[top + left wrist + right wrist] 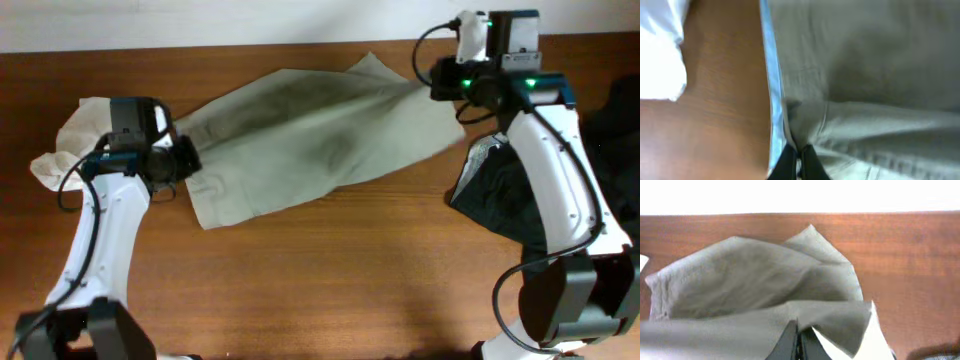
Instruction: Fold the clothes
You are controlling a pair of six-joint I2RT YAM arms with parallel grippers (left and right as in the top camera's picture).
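pale grey-green woven garment (pixel 310 140) is held up over the far half of the brown wooden table (pixel 350 290), long axis diagonal, from near-left end to far-right end

left end effector (pixel 188 160) is clamped on the near-left end; the left wrist view shows its fingers together with a hem pinched between them, light blue lining along that edge. right end effector (pixel 447 88) is clamped on the far-right corner, fingers together on a fold of the same cloth

so the garment runs right and far from the left one, left and near from the right one. neither is nearer, each has its own end. cloth is held up off the table between them, some creases mid-panel, one corner peaking at the far edge

my read: the fold means carrying one end along that diagonal onto the other

counts: 1 grey-green garment, 1 crumpled cream-white cloth (pixel 70 140) at far left, 1 dark heap of clothing (pixel 615 110) at right (can't tell how many pieces), 2 arms
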